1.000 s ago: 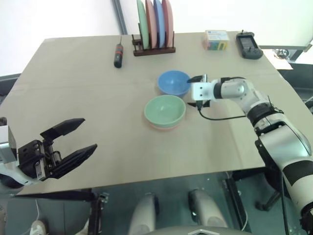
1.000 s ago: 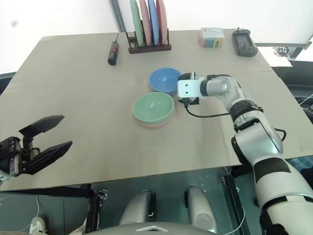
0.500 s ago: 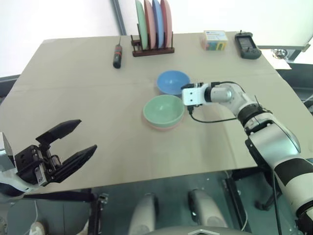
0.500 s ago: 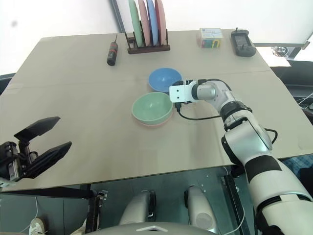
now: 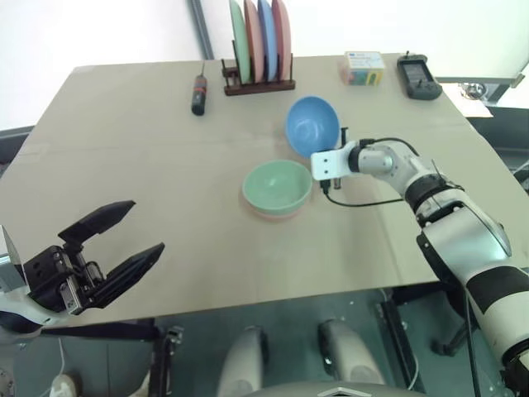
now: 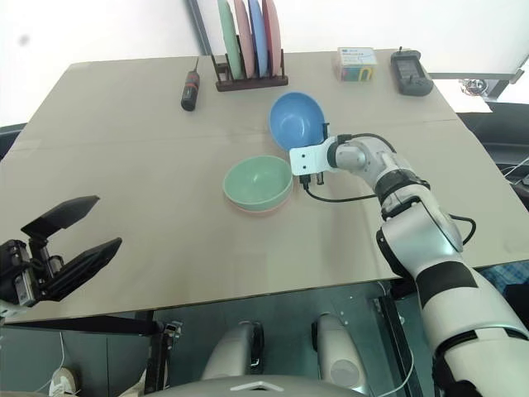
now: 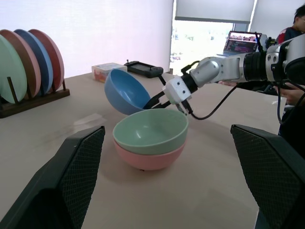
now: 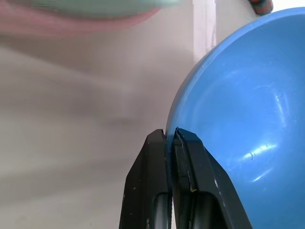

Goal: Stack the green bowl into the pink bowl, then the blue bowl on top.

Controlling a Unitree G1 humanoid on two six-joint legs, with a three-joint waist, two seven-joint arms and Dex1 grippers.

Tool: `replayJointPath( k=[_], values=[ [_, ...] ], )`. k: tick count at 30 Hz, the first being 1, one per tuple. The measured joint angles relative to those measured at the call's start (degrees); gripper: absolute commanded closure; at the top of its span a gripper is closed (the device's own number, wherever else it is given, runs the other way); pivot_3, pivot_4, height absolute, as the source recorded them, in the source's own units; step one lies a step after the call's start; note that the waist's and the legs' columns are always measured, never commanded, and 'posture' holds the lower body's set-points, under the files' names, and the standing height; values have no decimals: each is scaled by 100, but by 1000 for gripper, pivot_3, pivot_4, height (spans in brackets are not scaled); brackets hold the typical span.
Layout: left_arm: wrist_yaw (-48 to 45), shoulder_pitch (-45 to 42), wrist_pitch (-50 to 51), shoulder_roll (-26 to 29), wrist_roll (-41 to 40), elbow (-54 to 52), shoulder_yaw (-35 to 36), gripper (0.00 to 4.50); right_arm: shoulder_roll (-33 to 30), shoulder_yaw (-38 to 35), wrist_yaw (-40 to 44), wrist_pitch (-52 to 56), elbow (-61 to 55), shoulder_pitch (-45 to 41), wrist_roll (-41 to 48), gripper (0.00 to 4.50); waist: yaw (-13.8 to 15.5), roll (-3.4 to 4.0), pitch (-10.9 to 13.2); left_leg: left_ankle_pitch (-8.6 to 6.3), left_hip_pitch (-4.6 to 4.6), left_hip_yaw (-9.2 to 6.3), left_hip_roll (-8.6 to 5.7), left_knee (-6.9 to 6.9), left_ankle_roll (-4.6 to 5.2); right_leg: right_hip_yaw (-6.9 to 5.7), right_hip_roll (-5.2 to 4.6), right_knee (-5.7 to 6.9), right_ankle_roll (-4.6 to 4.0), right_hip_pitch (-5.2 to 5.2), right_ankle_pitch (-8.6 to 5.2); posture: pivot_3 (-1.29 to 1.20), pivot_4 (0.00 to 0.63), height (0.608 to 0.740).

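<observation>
Lifted off the table point(image 5: 124, 165) since a second ago, the blue bowl point(image 5: 313, 125) now tilts above mid-table, its rim pinched in the right gripper point(image 8: 170, 139), beside the green bowl point(image 5: 278, 187) nested in the pink bowl point(image 7: 148, 159), while the left gripper point(image 5: 116, 240) gapes wide near the table's front left corner.

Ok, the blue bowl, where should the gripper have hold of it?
By the thin rim on the side facing the robot, where the right gripper has it pinched, one finger inside and one outside. The blue bowl is smooth with no handle, and it hangs tilted beside the green bowl.
</observation>
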Motion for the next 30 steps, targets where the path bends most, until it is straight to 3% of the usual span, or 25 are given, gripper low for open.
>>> replayJointPath(
  k=[1, 3, 5, 10, 14, 17, 21, 22, 25, 26, 30],
  values=[
    [-5, -98, -4, 2, 16, 75, -114, 0, -252, -489, 1675, 303, -894, 128, 1141, 4475, 20, 12, 16, 0, -1, -3, 1, 2, 0, -1, 0, 0, 20, 4, 11, 0, 150, 740],
    [-9, -141, -4, 12, 29, 122, -151, 0, -381, -668, 2361, 575, -1467, 186, 1652, 4475, 14, 11, 15, -1, 10, -9, 3, 1, 1, -7, 0, -2, 20, 15, 11, 0, 150, 740],
    [-66, -212, -25, 30, 108, 276, -170, 0, -708, -900, 3494, 1906, -3416, 713, 2723, 4475, 41, 11, 13, -1, 11, -21, 5, -1, 1, -20, 0, -2, 18, 18, 10, 0, 150, 740],
    [-243, -235, -53, 56, 222, 525, -196, 0, -878, -830, 3853, 3897, -5728, 1420, 3404, 4475, 53, 17, 16, -1, 10, -22, 6, 0, 1, -25, 2, 7, -7, 10, -6, 0, 150, 740],
    [-359, -370, -95, 123, 285, 718, -223, 0, -769, -645, 3668, 4747, -6532, 1478, 3457, 4475, 74, 13, 14, 0, 10, -20, 8, 13, 0, -25, 3, 8, -9, 12, -8, 0, 150, 740],
    [-373, -480, -99, 149, 318, 738, -313, 0, -649, -457, 3504, 4963, -6531, 1542, 3333, 3592, 118, 11, 13, 0, 7, -16, 7, 16, 0, -24, 1, 4, -10, 13, -8, 0, 150, 740],
    [-161, -624, -79, 150, 361, 729, -409, 0, -604, -299, 3502, 5254, -6508, 1657, 3328, 1796, 195, 11, 13, -1, -2, -16, 7, 10, -1, -24, 0, 0, -10, 8, -7, 0, 150, 740],
    [-40, -656, -47, 151, 408, 714, -458, 0, -620, -307, 3495, 5317, -6522, 1683, 3347, 1576, 203, 11, 13, -1, -1, -16, 7, 10, -1, -24, 0, 0, -10, 9, -7, 0, 150, 740],
    [453, -789, 168, 198, 638, 652, -849, 0, -754, -437, 3326, 5661, -6763, 1952, 3463, 360, 260, 9, 13, -1, -1, -17, 4, 14, 0, -24, -1, 0, -10, 10, -8, 0, 150, 740],
    [556, -874, 203, 232, 748, 649, -990, 0, -864, -551, 3233, 5770, -6925, 2096, 3510, 96, 289, 9, 13, -1, -1, -16, 4, 14, 0, -24, -1, 0, -10, 10, -8, 0, 150, 740],
    [892, -1274, 120, 190, 1174, 662, -1358, 0, -1500, -1282, 2860, 6351, -7888, 3026, 3848, 96, 383, 6, 11, -1, -3, -20, 1, 13, -1, -26, -2, -9, -10, 16, -8, 0, 150, 740]
  ],
)
